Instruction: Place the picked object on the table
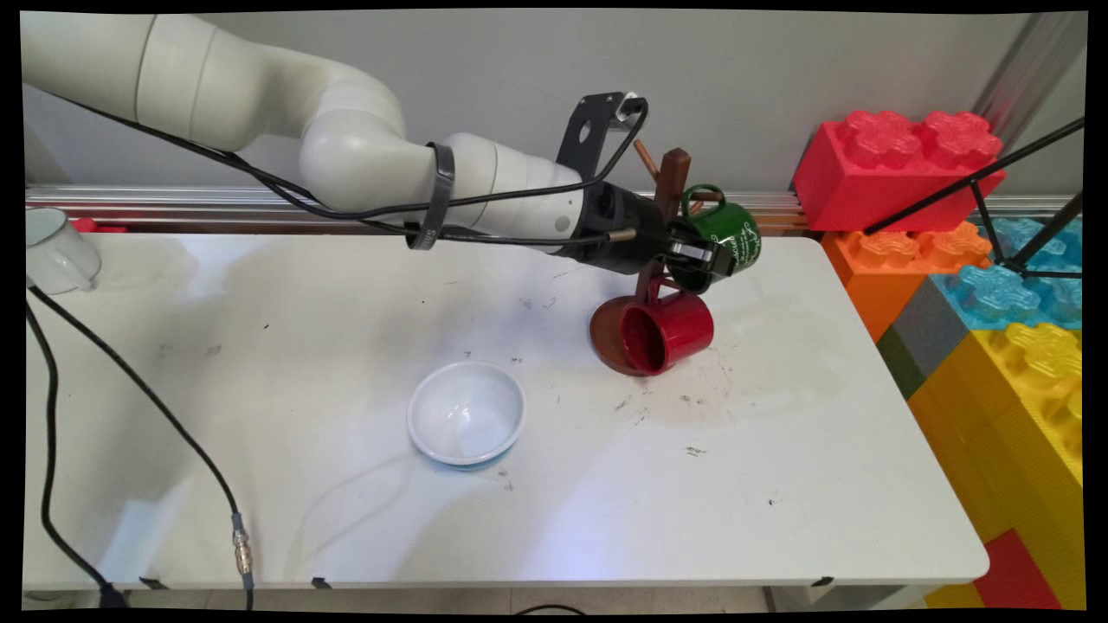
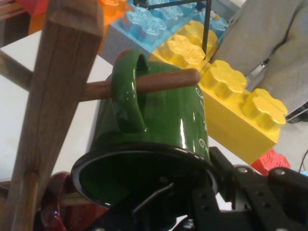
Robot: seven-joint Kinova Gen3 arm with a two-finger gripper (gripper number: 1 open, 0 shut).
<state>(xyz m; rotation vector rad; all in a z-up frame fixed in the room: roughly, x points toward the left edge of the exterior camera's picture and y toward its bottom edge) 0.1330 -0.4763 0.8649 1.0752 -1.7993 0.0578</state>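
Note:
A green mug [image 1: 729, 230] hangs by its handle on a peg [image 2: 163, 81] of a brown wooden mug tree [image 1: 672, 180] at the back right of the table. My gripper [image 1: 705, 260] is shut on the green mug's [image 2: 163, 115] lower rim. In the hand view one finger reaches inside the mouth and the other lies outside the wall, with the gripper [image 2: 197, 180] straddling the rim. A red mug [image 1: 677, 332] hangs lower on the same tree, mouth towards the camera, just below my hand. In the hand view the red mug [image 2: 53, 204] shows at the bottom left.
A white bowl [image 1: 467, 414] stands mid-table, nearer the front. A white mug [image 1: 56, 251] sits at the far left edge. Big toy blocks, red [image 1: 900, 164] and yellow [image 1: 1030, 389], are stacked along the table's right side, with a black tripod [image 1: 995, 182] over them. A black cable [image 1: 130, 381] crosses the left.

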